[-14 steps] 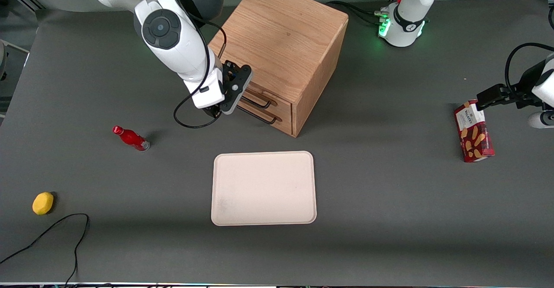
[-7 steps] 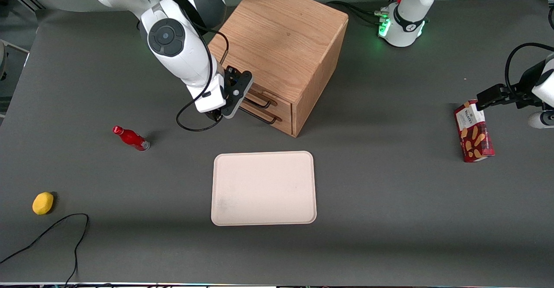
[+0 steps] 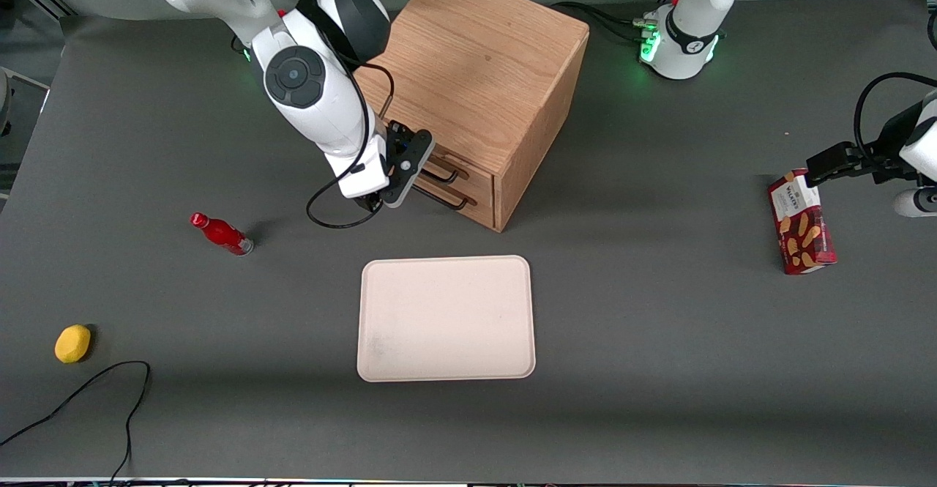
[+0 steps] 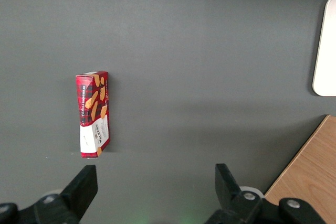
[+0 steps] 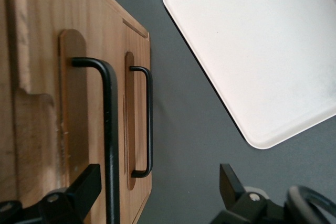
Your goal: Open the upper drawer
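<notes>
The upper drawer (image 5: 31,103) is not open yet: its front sits flush in the cabinet (image 3: 476,69), directly ahead of the end effector (image 5: 157,184), whose fingers are spread wide with one finger tip at the drawer's black handle (image 5: 109,129), nothing gripped. Closing on that bar and pulling outward is all that seems left. Below the end effector lies dark grey counter (image 3: 659,362), with a pale tray (image 3: 446,318) nearby.

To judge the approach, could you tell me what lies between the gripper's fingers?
In the right wrist view, the open gripper straddles the upper drawer handle; the bar lies near one finger.
</notes>
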